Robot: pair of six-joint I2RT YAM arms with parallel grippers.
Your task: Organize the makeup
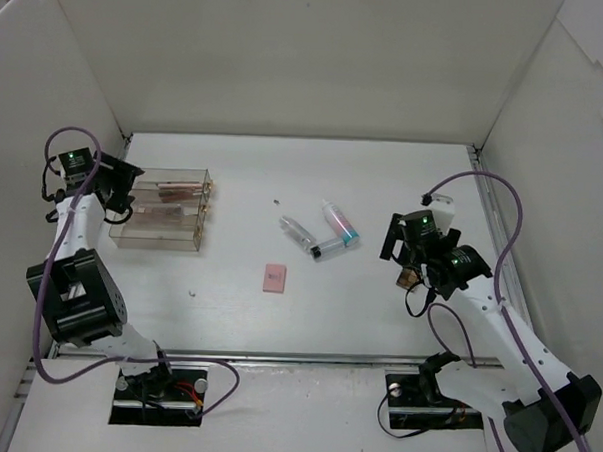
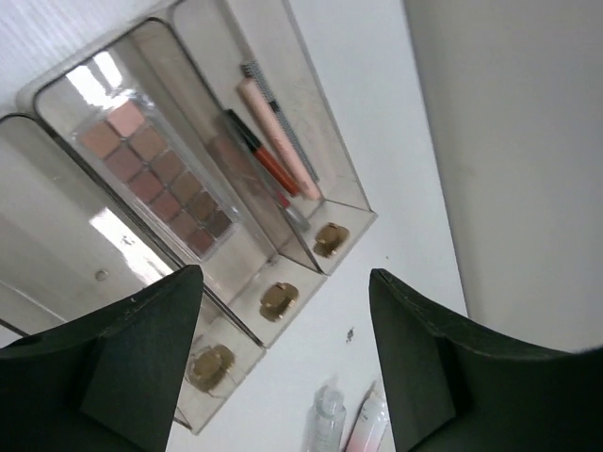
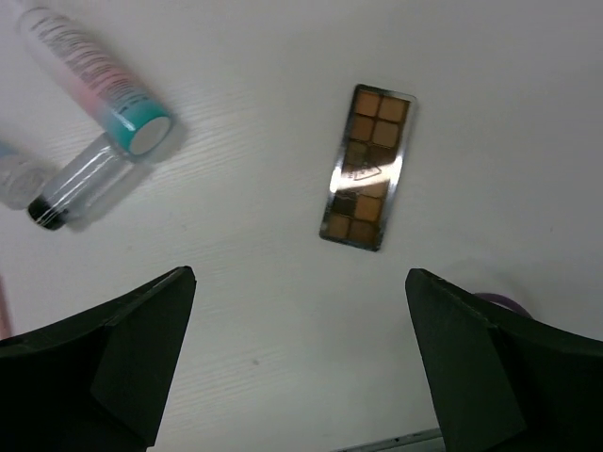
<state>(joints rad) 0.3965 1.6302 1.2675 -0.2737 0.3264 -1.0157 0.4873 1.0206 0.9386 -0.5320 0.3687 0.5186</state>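
Clear compartmented box (image 1: 151,237), at the far left of the table, just beside the left gripper (image 2: 285,279), whose jaws stand apart with nothing between them. One compartment holds a long eyeshadow palette (image 2: 155,179) with pink-brown pans in two rows. The neighbouring compartment holds thin sticks (image 2: 278,141), one pale pink, one red-and-black. Loose on the table: second palette (image 3: 367,167) with brown-orange pans and a shiny frame, below the wide-open, empty right gripper (image 3: 300,275); pink-and-blue tube (image 3: 94,75) just beside a clear bottle (image 3: 80,184); pink square compact (image 1: 274,278) mid-table.
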